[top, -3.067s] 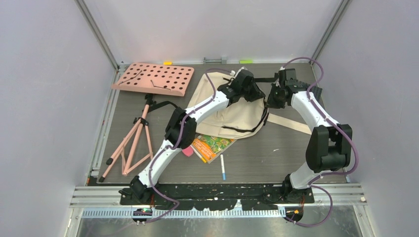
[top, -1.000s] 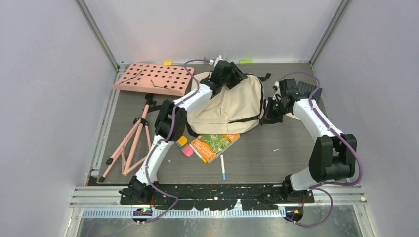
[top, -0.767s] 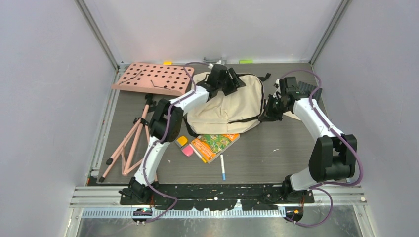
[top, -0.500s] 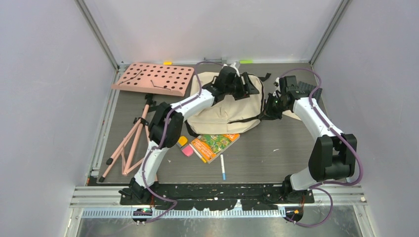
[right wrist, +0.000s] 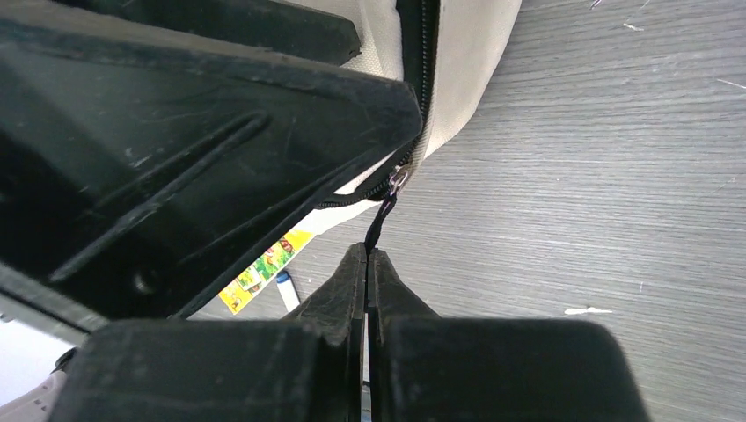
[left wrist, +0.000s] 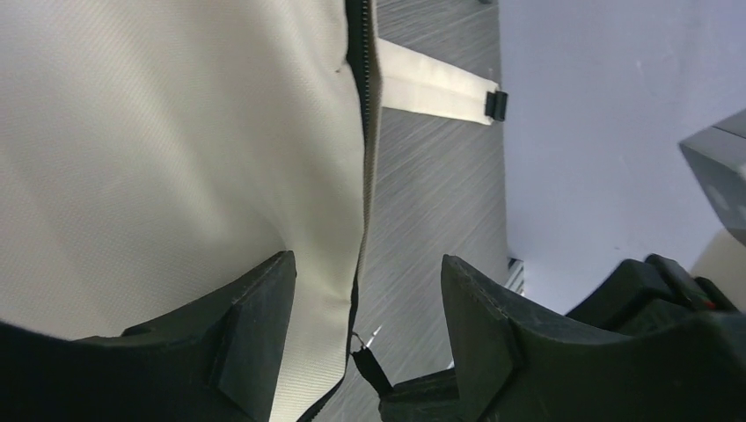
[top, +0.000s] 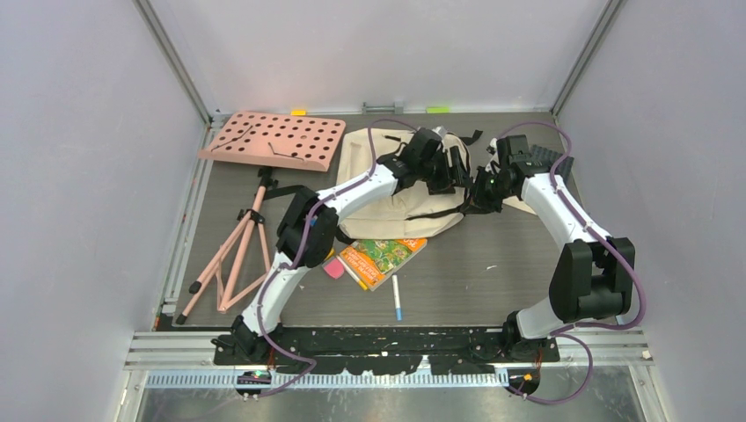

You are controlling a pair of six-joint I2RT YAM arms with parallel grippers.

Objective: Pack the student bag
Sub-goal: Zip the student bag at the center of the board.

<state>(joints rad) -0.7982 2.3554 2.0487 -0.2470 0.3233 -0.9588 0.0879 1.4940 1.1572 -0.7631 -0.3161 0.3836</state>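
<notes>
The large cream fabric backpack [top: 396, 220] lies flat on the far middle of the dark grey wood-grain table [top: 493, 281], with both arms reaching over its right side. The left gripper [left wrist: 365, 264] has its jaws spread, one black finger [left wrist: 255, 316] over the cream cloth and the other over the table, so that the bag's zippered edge runs between them without either finger visibly pressing it. The right gripper [right wrist: 367, 255] has its jaws pressed together, pinching the tip of the thin black zipper pull [right wrist: 380, 220] that hangs from the slider at the bag's edge, low over the table. A cream webbing strap with a black buckle [left wrist: 435, 85] lies on the table just past the bag. The colourful picture book [top: 380, 258] sits at the bag's near edge, the white pen with a blue tip [top: 398, 297] nearer again, and the pink perforated board [top: 273, 139] and folded pink tripod stand [top: 230, 255] lie to the left.
</notes>
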